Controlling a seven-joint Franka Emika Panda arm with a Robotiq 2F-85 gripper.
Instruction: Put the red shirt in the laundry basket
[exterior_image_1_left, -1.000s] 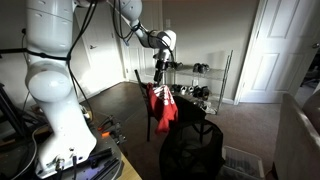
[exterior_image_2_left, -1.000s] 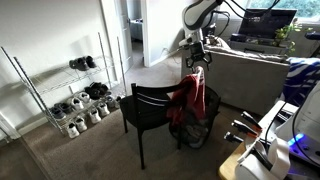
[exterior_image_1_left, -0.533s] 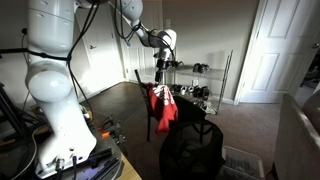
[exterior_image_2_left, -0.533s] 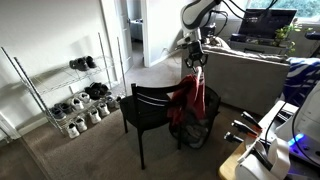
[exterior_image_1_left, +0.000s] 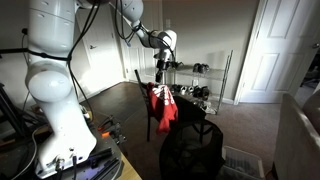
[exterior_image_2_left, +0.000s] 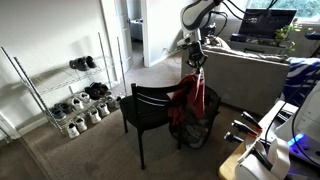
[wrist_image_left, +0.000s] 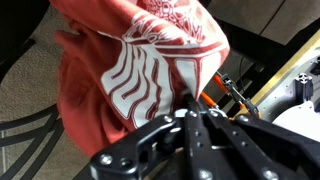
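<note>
The red shirt (exterior_image_1_left: 164, 108) (exterior_image_2_left: 190, 100) hangs limp over the back of a dark wooden chair (exterior_image_2_left: 150, 104) in both exterior views. My gripper (exterior_image_1_left: 158, 82) (exterior_image_2_left: 197, 68) points down at the shirt's top edge. In the wrist view the shirt (wrist_image_left: 130, 60), red with white marks, fills the upper left, and a fold of it runs down between the fingers of the gripper (wrist_image_left: 193, 106), which is shut on it. The black laundry basket (exterior_image_1_left: 192, 150) stands on the floor beside the chair, and shows partly hidden behind the shirt (exterior_image_2_left: 203, 136).
A wire shoe rack (exterior_image_2_left: 62, 96) (exterior_image_1_left: 203, 84) stands along the wall. A grey sofa (exterior_image_2_left: 250, 75) is behind the chair. White doors (exterior_image_1_left: 275, 50) close the far side. The robot's white base (exterior_image_1_left: 61, 152) and a table with tools (exterior_image_2_left: 262, 150) are close by.
The jaws have closed from wide open onto the top fold of the shirt. The arm and the shirt have hardly moved.
</note>
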